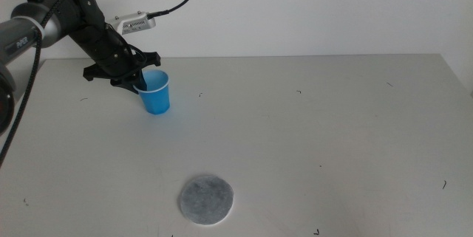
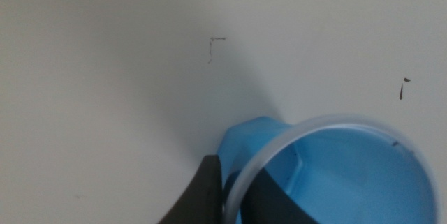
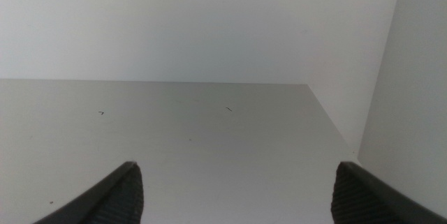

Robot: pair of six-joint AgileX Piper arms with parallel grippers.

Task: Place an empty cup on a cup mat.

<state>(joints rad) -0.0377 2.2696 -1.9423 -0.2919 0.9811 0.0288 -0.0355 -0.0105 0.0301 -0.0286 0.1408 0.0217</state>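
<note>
The blue cup (image 1: 156,94) stands upright at the table's back left, empty inside. My left gripper (image 1: 140,83) comes in from the left and is shut on the cup's rim. In the left wrist view one jaw is outside the cup (image 2: 335,175) wall and one inside, with the left gripper (image 2: 234,185) pinching the white rim. I cannot tell if the cup's base touches the table. The grey round cup mat (image 1: 206,199) lies flat near the front edge, well apart from the cup. My right gripper (image 3: 234,182) is open and empty, out of the middle view.
The pale table (image 1: 310,119) carries only small dark marks. A white wall runs behind it. A cable (image 1: 177,1) loops above the left arm.
</note>
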